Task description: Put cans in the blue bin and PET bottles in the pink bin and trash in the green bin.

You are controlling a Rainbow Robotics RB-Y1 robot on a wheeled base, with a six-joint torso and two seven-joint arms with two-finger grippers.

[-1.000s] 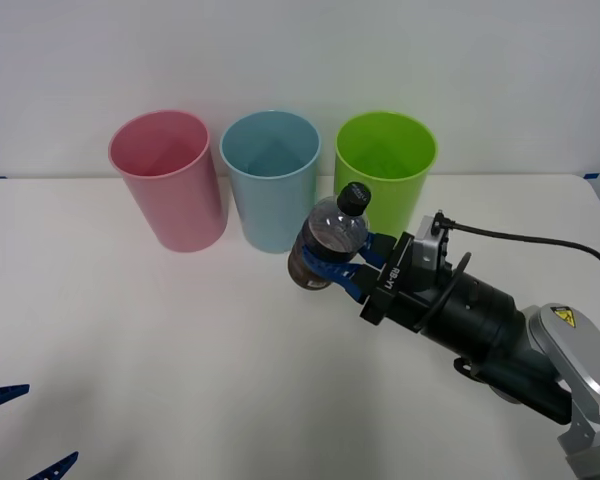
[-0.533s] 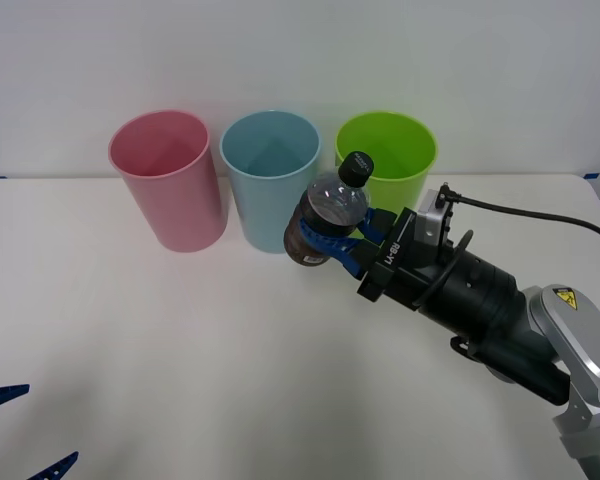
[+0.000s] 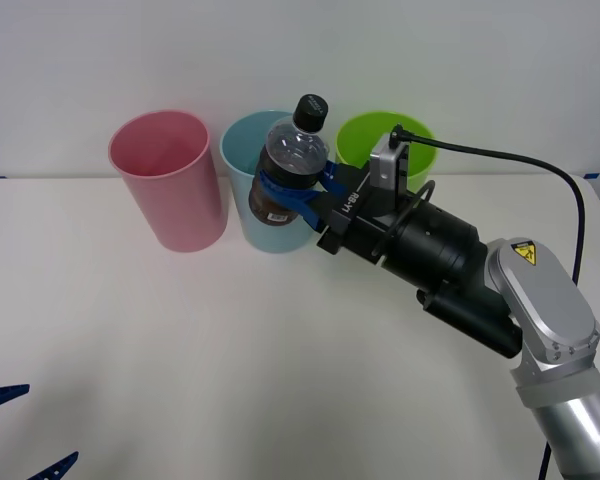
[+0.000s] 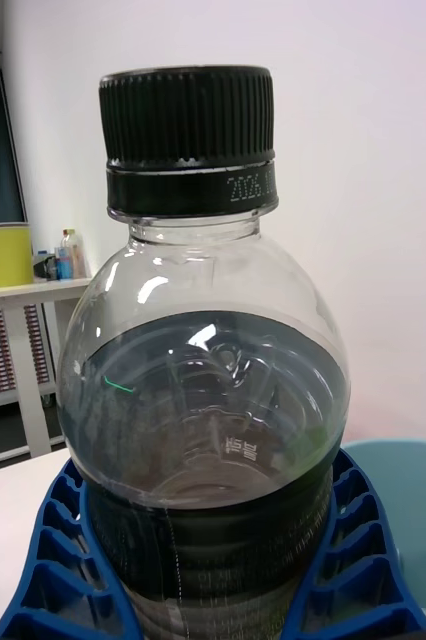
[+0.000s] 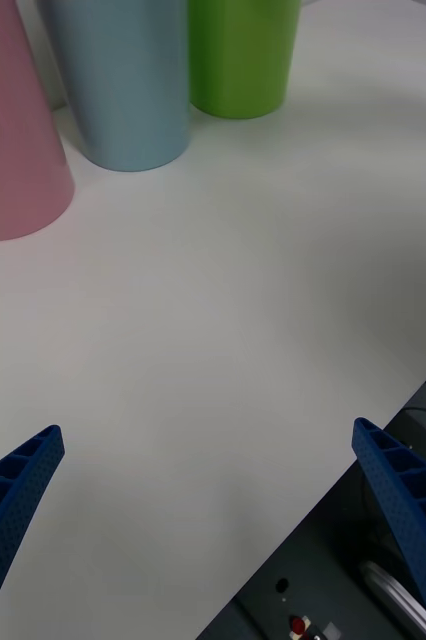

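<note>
My right gripper (image 3: 292, 192) is shut on the PET bottle (image 3: 288, 168), a small clear bottle with a black cap and a dark lower band, held up in the air in front of the blue bin (image 3: 242, 170). In the right wrist view the bottle (image 4: 203, 400) sits between the blue fingers (image 4: 53, 560), with the blue bin's rim (image 4: 413, 470) behind it. The pink bin (image 3: 168, 180) stands to the left of the blue bin and the green bin (image 3: 360, 140) to its right. My left gripper (image 5: 208, 520) stands open over bare table at the near left.
The three bins stand in a row at the back of the white table (image 3: 180, 350), close to the wall. The table's front edge (image 5: 373, 440) lies near my left gripper. The right arm (image 3: 480, 290) reaches across the table's right half.
My right gripper has lifted the bottle and carried it up and to the left, from in front of the green bin to in front of the blue bin. The left gripper has not moved.
</note>
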